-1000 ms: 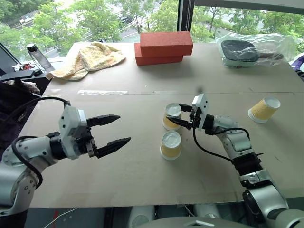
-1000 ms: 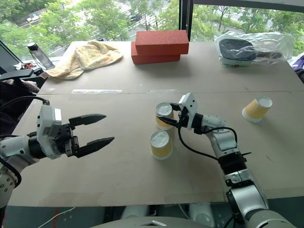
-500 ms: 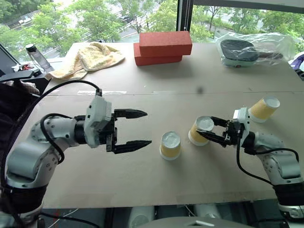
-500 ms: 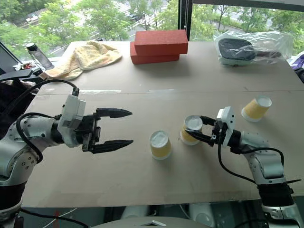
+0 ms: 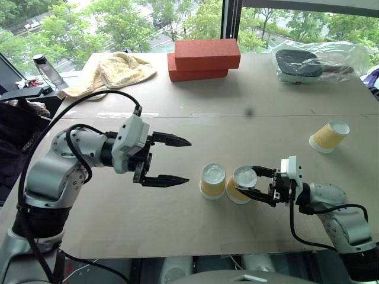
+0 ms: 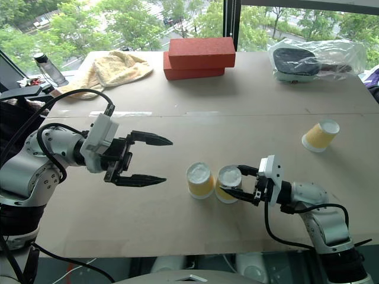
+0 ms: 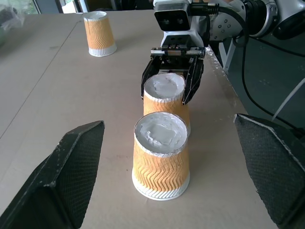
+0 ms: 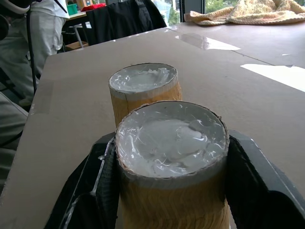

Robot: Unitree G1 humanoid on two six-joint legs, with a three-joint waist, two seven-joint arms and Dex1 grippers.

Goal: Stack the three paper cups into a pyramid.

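The right gripper (image 5: 256, 188) is clamped on an upside-down yellow-orange ribbed paper cup (image 5: 242, 183) with a white base, holding it just beside a second identical inverted cup (image 5: 212, 181) that stands near the front of the brown cardboard-covered desk (image 5: 195, 94). The left gripper (image 5: 172, 160) hovers to the left of the pair with its black fingers spread wide and empty. The third paper cup (image 5: 328, 136) sits upside down well apart near the desk's right edge, with two stacked red bricks (image 5: 203, 58), a crumpled yellow towel (image 5: 112, 72) and a clear plastic bag holding a dark object (image 5: 317, 60) along the far side.

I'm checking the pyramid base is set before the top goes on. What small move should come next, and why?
Probably open the right gripper and release its cup: it sits upside down beside the other base cup, while the third cup waits far off.
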